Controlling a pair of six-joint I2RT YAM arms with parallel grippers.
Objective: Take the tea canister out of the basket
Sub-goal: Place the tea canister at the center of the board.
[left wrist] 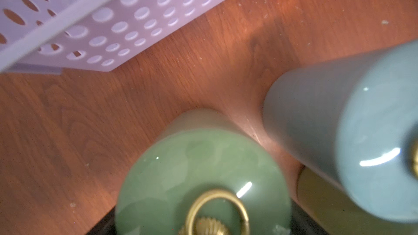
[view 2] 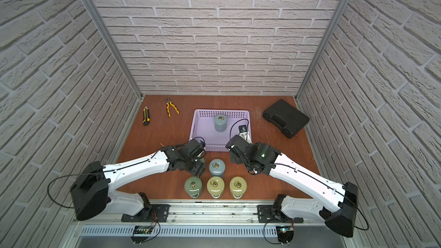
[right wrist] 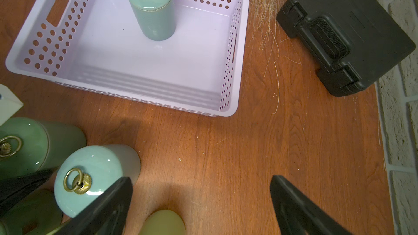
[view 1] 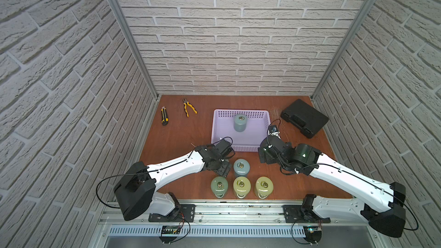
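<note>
One blue-grey tea canister (view 1: 240, 122) (right wrist: 151, 7) stands upright near the back wall of the lavender basket (view 1: 220, 137) (right wrist: 230, 107). My right gripper (right wrist: 201, 191) (view 1: 264, 156) hangs open over bare table just in front of the basket's front right corner, holding nothing. My left gripper (view 1: 223, 169) (left wrist: 204, 222) points down in front of the basket's front left corner, shut on a green canister (left wrist: 199, 161) (right wrist: 34, 145) that stands on the table. That canister fills the gap between the jaws and is mostly hidden under the gripper in both top views.
A blue-grey canister (view 1: 241, 167) stands beside the left gripper. A green (view 1: 219, 186) and two yellow-green canisters (view 1: 241, 186) (view 1: 264, 186) line the front edge. A black case (view 1: 304, 118) lies back right, with pliers (view 1: 189, 107) and a utility knife (view 1: 164, 116) back left.
</note>
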